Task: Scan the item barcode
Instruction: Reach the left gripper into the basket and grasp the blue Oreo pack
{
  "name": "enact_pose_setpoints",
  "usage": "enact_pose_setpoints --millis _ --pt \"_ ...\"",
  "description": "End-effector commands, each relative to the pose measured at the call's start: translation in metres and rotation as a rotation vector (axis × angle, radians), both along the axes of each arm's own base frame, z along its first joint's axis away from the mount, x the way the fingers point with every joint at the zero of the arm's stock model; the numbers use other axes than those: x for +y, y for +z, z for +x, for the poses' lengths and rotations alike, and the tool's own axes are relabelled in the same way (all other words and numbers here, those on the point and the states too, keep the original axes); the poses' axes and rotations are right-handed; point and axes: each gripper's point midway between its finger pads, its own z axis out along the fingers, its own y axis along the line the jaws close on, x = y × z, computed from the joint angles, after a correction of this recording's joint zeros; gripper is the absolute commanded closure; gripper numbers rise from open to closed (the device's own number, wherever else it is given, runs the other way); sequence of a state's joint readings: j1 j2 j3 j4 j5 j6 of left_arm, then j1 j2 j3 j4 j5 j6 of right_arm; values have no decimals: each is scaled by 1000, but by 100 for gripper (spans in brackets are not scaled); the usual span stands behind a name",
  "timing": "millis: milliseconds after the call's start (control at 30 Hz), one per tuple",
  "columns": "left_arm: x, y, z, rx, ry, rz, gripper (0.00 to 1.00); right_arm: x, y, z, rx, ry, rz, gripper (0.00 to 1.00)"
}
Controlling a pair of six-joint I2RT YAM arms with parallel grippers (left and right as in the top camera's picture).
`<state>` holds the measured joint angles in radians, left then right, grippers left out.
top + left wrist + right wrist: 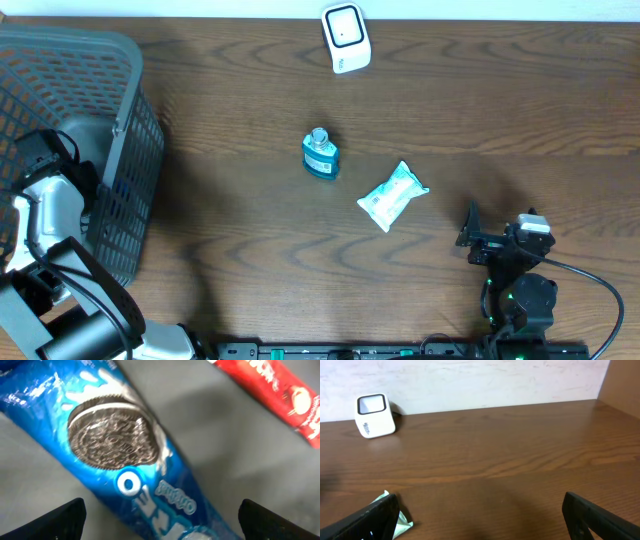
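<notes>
Dark wood surface [250, 250], pale wall behind it. At the far left stands a grey basket [130, 110], and the left arm reaches down into it. The left tool [161, 515] hangs inside with its fingers wide apart and nothing clamped. A blue pack [112, 435] of biscuits lies slantwise on the basket floor, running between the two fingers. A red pack [280, 390] lies apart from it at the upper right of the wrist view.

Mid-surface stands a small blue bottle [320, 155], with a white-and-green packet [393, 195] just to its right. The scanner [346, 38] sits at the far edge, well apart from the basket, window up. At the lower right the right tool [480, 515] is held raised over the surface, fingers apart and empty, facing the scanner.

The step in hand looks like picking an item out of the basket, most likely the blue pack. The next move calls for the left tool to drop squarely astride the pack and close across its narrow width. It must then lift the pack clear of the basket wall, carry it to the scanner and turn its barcode toward the window. No barcode shows on the visible face.
</notes>
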<state>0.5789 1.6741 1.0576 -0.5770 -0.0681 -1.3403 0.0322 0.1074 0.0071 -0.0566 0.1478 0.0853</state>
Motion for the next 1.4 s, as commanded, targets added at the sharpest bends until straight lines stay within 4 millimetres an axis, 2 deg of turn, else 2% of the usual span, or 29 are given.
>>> enact_pose_setpoints --millis 0,233,533,600,667,700,767,800,867,967,1067,1167,1267,1367 --pt "1 5 6 -17 -22 -10 2 2 -1 0 4 7 -13 1" --pt "4 -2 10 -37 48 -21 2 2 -1 0 4 7 -13 1" --pt "0 -53 10 45 43 -93 2 2 -1 0 4 7 -13 1" --pt "-2 -62 7 70 37 -109 23 2 -1 0 4 7 -13 1" --pt "-3 -66 5 88 15 -113 61 2 -1 0 4 7 -13 1" --pt "-4 -66 5 92 -1 -112 71 2 -1 0 4 7 -13 1" --pt "-3 -65 5 92 -18 -107 81 2 -1 0 4 7 -13 1" --pt "-2 -63 6 90 -31 -101 89 2 -1 0 4 7 -13 1" --pt "2 -56 11 73 -70 -88 92 2 -1 0 4 7 -13 1" --pt "8 -33 27 7 -145 -64 93 2 -1 0 4 7 -13 1" --pt "14 8 43 -85 -197 -26 93 2 -1 0 4 7 -13 1" --pt "18 65 51 -174 -217 47 93 2 -1 0 4 7 -13 1" --pt "22 132 56 -288 -246 163 92 2 -1 0 4 7 -13 1" --pt "19 211 52 -425 -261 297 93 2 -1 0 4 7 -13 1"
